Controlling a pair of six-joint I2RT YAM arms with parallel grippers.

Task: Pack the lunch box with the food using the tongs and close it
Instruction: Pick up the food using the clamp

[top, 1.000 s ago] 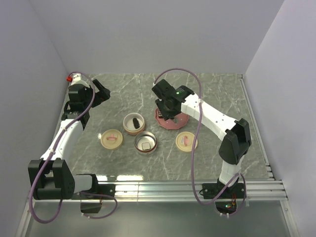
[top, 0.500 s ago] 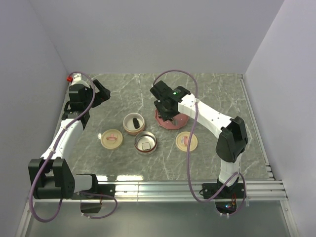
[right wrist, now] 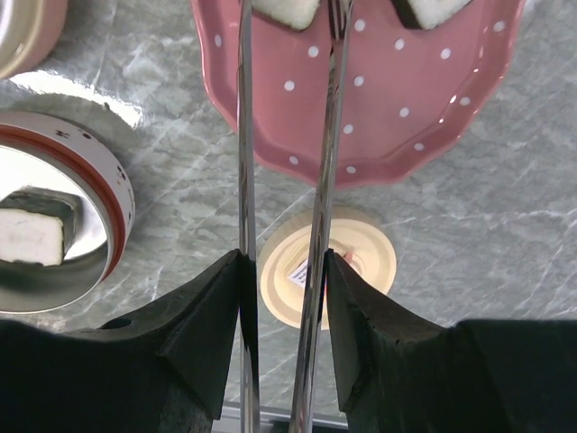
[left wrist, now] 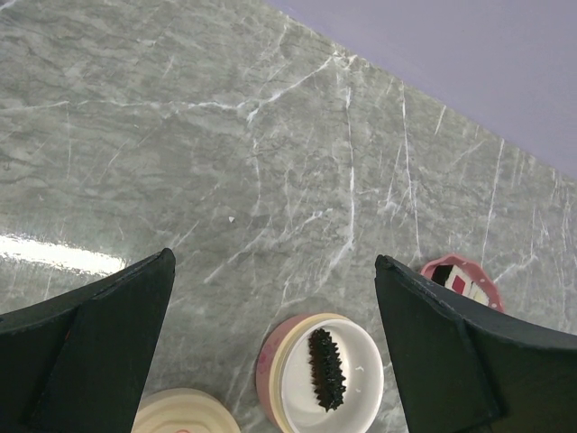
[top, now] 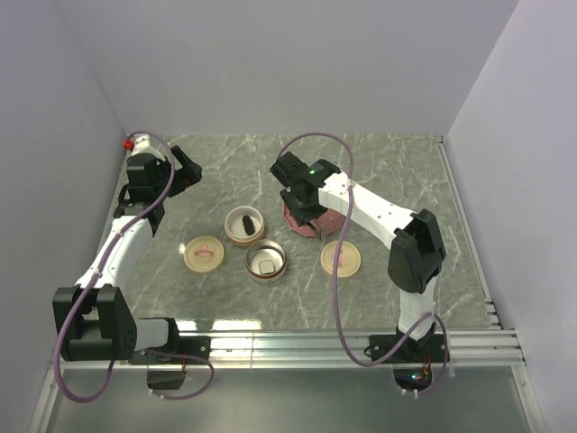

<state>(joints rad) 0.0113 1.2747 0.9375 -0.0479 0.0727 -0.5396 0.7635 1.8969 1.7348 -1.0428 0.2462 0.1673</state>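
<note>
My right gripper (right wrist: 284, 257) is shut on the tongs (right wrist: 243, 135), one thin metal arm against each finger. It hangs over the pink dotted plate (right wrist: 388, 99), also seen from above as the plate (top: 326, 223). The tong tips reach two pieces of food (right wrist: 285, 9) at the plate's far side. One white and dark piece (right wrist: 32, 234) lies in the metal-lined lunch box tier (right wrist: 115, 194). My left gripper (left wrist: 272, 262) is open, high above the table at the far left, nothing between its fingers. A second tier (left wrist: 270, 374) below it holds a dark spiky piece (left wrist: 327, 370).
Two cream lids lie flat on the marble: one (top: 203, 253) left of the tiers, one (top: 341, 259) right of them and under my right gripper. Walls stand close on the left, back and right. A metal rail (top: 361, 341) runs along the near edge.
The right arm's elbow and wrist have swung a little to the left while the gripper stays over the plate, still holding the tongs. The left arm has not moved.
</note>
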